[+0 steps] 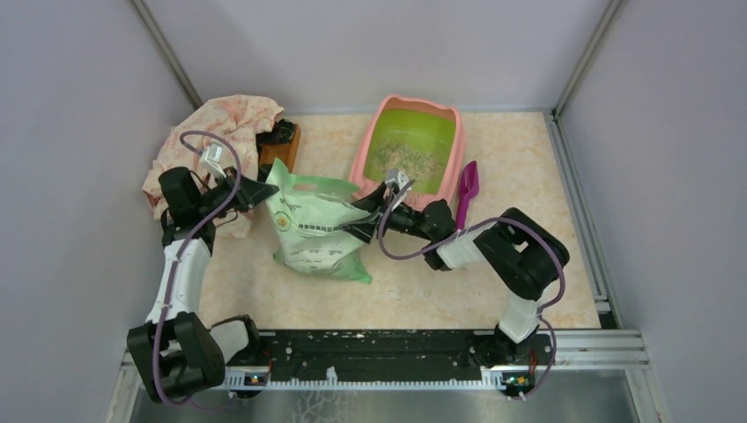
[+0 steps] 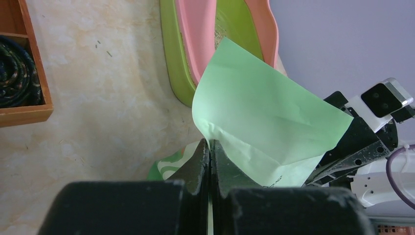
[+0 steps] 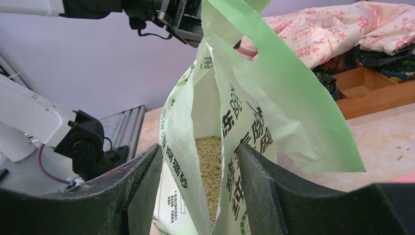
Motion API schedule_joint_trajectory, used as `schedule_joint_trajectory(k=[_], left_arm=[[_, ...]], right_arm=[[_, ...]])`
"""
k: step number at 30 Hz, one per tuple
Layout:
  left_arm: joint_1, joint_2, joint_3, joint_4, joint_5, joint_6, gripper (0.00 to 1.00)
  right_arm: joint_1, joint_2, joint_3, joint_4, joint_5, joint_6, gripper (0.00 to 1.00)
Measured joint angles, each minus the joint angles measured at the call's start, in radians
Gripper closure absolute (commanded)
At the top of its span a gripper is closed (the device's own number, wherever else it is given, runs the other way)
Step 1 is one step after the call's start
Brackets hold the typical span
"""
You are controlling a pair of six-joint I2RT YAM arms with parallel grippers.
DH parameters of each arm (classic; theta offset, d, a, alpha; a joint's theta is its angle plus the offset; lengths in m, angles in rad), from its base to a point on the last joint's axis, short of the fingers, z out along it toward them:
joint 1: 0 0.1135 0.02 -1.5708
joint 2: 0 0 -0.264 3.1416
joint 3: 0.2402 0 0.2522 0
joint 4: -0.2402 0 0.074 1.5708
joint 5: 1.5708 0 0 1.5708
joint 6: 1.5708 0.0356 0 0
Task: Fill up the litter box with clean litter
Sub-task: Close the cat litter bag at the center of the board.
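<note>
With the bag being readied for pouring, the left gripper's (image 2: 210,147) jaws pinched the light green printed plastic bag's (image 1: 317,229) top, while the right gripper's (image 3: 200,152) jaws were spread at its mouth. The next move likely called for tipping the pale beige granular clean litter (image 3: 208,166) into the pink-rimmed, lime-green plastic litter box (image 1: 363,152), far centre.

Printed green bag (image 1: 317,231) — magenta scoop (image 1: 466,189), patterned cloth (image 1: 231,119).

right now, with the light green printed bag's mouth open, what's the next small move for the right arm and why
Probably close the right end effector on the light green printed bag's wall between its open fingers. The left end effector pinches a top corner, and the pink-rimmed litter box holds only thin pale litter.
</note>
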Motion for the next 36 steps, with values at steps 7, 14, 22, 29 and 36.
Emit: schedule_joint_trajectory(k=[7, 14, 22, 29, 36], left_arm=[[0.012, 0.005, -0.001, 0.002, 0.007, -0.005, 1.0], [0.016, 0.011, -0.001, 0.007, 0.015, -0.006, 1.0], [0.019, 0.023, 0.0, 0.022, 0.045, -0.026, 1.0], [0.019, 0.018, 0.043, -0.107, 0.008, -0.022, 1.0], [0.019, -0.068, 0.068, -0.28, -0.054, 0.019, 1.0]], right_arm=[[0.003, 0.048, 0.04, 0.0, 0.008, 0.017, 0.95], [0.003, 0.055, 0.045, -0.01, 0.008, 0.031, 1.0], [-0.002, -0.073, 0.024, -0.19, 0.004, -0.007, 1.0], [0.011, -0.207, 0.01, -0.374, 0.003, -0.053, 1.0], [0.049, -0.241, -0.023, -0.401, 0.003, -0.055, 1.0]])
